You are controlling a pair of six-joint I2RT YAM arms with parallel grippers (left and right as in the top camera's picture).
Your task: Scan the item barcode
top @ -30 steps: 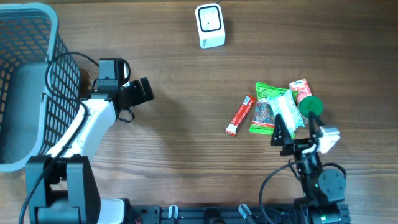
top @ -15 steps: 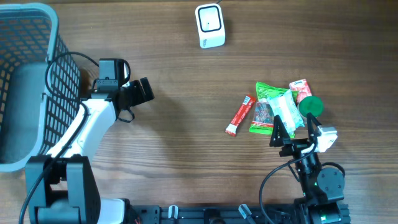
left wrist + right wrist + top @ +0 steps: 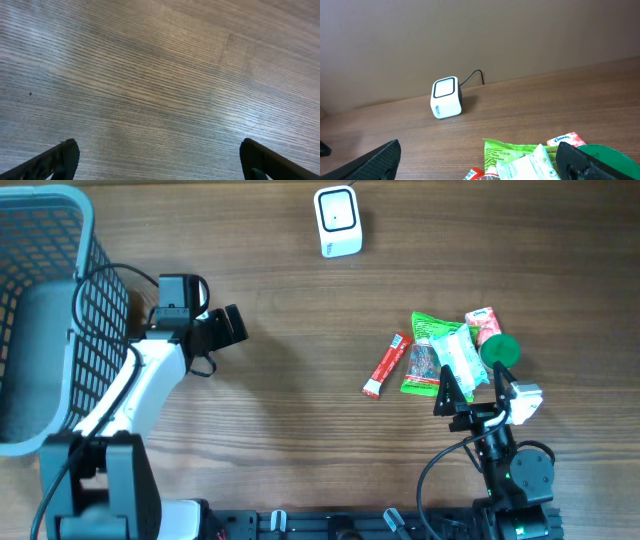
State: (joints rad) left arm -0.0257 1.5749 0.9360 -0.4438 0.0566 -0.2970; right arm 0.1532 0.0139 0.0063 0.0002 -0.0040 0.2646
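The white barcode scanner (image 3: 338, 221) stands at the table's far edge; the right wrist view shows it too (image 3: 446, 97), with its cable. The items lie in a pile at the right: a red stick packet (image 3: 387, 364), a green snack bag (image 3: 428, 355), a white wipes pack (image 3: 463, 358), a red tissue pack (image 3: 483, 323) and a green round lid (image 3: 500, 349). My right gripper (image 3: 475, 385) (image 3: 480, 162) is open just in front of the pile and holds nothing. My left gripper (image 3: 228, 326) (image 3: 160, 160) is open over bare wood at the left.
A blue-grey wire basket (image 3: 85, 240) stands at the left edge, beside the left arm. Bare wooden tabletop (image 3: 300, 310) lies between the two arms and between the pile and the scanner.
The right wrist has shifted very slightly; the items, the scanner and the left arm are where they were.
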